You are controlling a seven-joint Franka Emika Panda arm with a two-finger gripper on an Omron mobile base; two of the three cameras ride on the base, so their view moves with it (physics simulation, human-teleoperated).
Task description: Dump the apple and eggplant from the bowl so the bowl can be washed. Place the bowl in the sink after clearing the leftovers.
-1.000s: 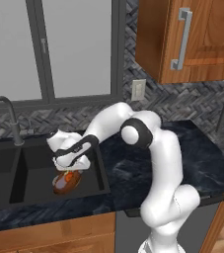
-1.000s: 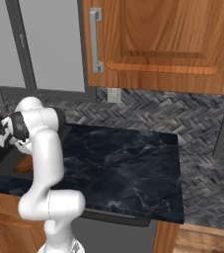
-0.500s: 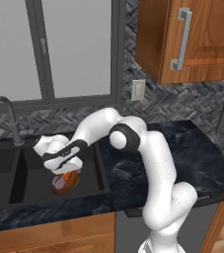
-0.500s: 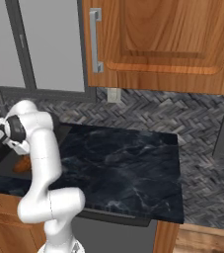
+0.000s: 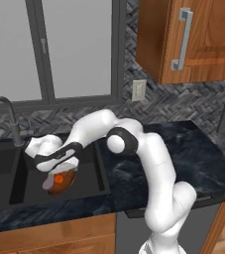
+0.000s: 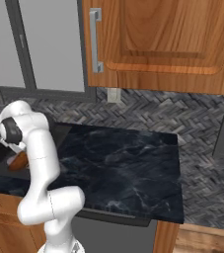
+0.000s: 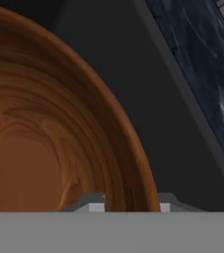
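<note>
We see the fingers point(image 7: 128, 207) pinching the bowl point(image 7: 59, 138) rim. Bowl hangs tilted inside the sink point(image 5: 91, 173). Apple point(image 5: 59, 179) sits inside it.

No writing, label, brand, number or sign can be read anywhere here.
</note>
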